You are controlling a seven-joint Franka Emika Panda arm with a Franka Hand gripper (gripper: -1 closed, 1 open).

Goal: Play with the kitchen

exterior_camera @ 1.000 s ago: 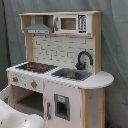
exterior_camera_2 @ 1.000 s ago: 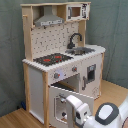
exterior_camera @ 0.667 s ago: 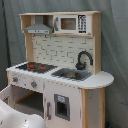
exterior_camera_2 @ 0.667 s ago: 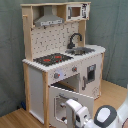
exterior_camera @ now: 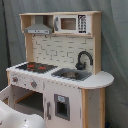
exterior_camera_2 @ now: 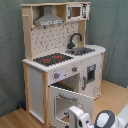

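The kitchen (exterior_camera: 60, 75) (exterior_camera_2: 60, 55) is a tall toy of pale wood and white panels. It has a black-red hob (exterior_camera: 35, 66) (exterior_camera_2: 52, 59), a black faucet (exterior_camera: 84, 59) (exterior_camera_2: 75, 40), a sink (exterior_camera: 72, 75) (exterior_camera_2: 82, 50) and a grey hood (exterior_camera: 39, 27) (exterior_camera_2: 50, 20). Its oven door (exterior_camera_2: 70, 102) (exterior_camera: 10, 95) stands swung open. My gripper (exterior_camera_2: 76, 116) is low in front of the open door, close to its lower edge. The white arm (exterior_camera: 17, 119) (exterior_camera_2: 106, 120) fills the bottom corner in both exterior views.
A toy microwave (exterior_camera: 70, 23) (exterior_camera_2: 75, 11) sits on the top shelf. A second, narrow door with a dark panel (exterior_camera: 61, 106) (exterior_camera_2: 91, 74) is closed under the sink. A grey curtain (exterior_camera: 114, 40) hangs behind. The floor is wooden (exterior_camera_2: 112, 92).
In the second exterior view the arm has shifted slightly toward the lower right. The oven door is open as before.
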